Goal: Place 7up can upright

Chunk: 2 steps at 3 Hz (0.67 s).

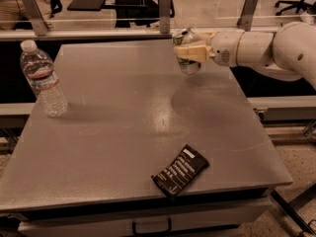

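Note:
The 7up can (188, 64) is a small silver can with green markings. It is held roughly upright above the far right part of the grey table (123, 132). My gripper (190, 52) reaches in from the right on a white arm and is shut on the can's middle, so its fingers (193, 53) cover part of the label. The can's shiny top rim shows above the fingers. The can hangs clear of the tabletop, with its shadow on the table below and to the right.
A clear plastic water bottle (42, 79) stands upright at the table's far left. A flat black snack wrapper (180, 170) lies near the front edge, right of centre. A rail with metal posts (164, 3) runs behind the table.

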Available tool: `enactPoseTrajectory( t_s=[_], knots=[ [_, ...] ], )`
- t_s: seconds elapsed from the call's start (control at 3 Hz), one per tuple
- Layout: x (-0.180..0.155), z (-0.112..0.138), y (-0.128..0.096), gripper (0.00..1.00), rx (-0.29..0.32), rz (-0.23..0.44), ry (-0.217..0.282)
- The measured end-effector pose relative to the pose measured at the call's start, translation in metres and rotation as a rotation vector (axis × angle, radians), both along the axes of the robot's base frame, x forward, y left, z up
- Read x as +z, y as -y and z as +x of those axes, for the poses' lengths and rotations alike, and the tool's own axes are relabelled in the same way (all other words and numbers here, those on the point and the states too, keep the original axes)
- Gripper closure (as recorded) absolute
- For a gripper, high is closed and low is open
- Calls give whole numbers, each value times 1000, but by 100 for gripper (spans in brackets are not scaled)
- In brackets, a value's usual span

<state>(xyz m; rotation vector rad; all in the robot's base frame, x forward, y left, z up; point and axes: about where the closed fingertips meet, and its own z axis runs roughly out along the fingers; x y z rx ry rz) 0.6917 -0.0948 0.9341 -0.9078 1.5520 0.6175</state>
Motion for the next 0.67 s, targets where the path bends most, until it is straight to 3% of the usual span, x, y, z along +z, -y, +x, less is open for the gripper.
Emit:
enactPoseTrajectory(
  t_s=[0.33, 0.67],
  knots=[
    [6, -1, 1, 100, -3, 87, 30],
    [6, -1, 1, 100, -3, 87, 30]
  ],
)
